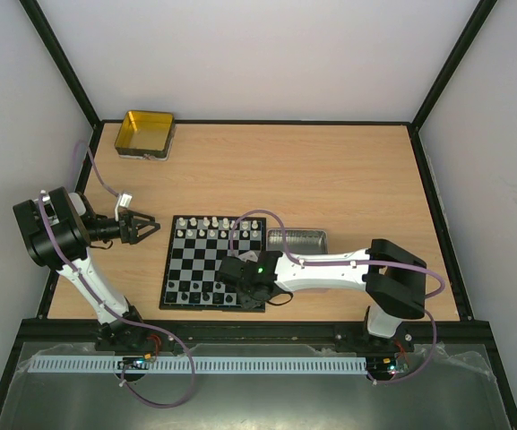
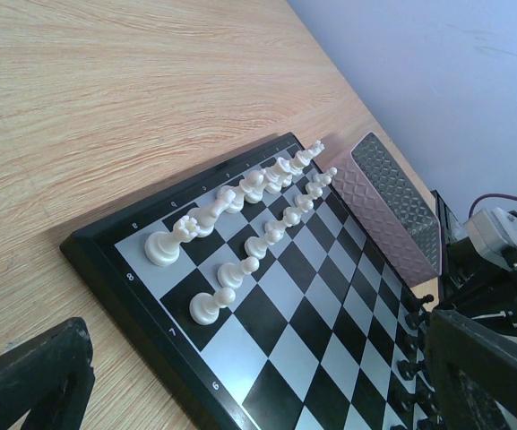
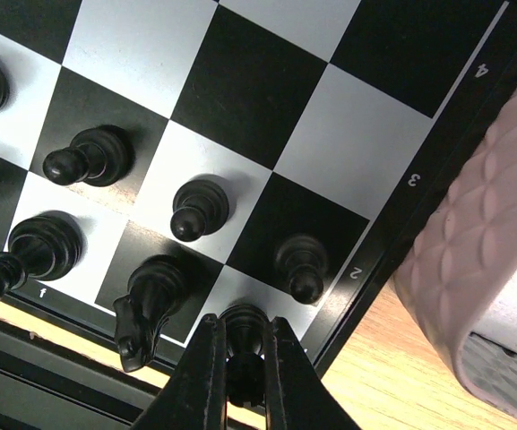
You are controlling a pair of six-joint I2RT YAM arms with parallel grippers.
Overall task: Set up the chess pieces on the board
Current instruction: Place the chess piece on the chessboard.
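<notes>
Right gripper (image 3: 243, 333) is clamped on a small black piece (image 3: 244, 313) at the bottom centre of the wrist view. Left gripper (image 1: 142, 227) hangs with jaws spread wide over the desk (image 1: 330, 170), left of the board (image 1: 195, 269). A silver tray (image 1: 297, 238) lies at the board's upper right. White pieces (image 1: 213, 224) fill the board's two upper rows. The held piece stands on the pale corner square, just beside a black knight (image 3: 146, 309) and a pawn (image 3: 298, 269). This looks like seating a back-row piece. Next, the jaws must part and rise straight, clear of those neighbours.
</notes>
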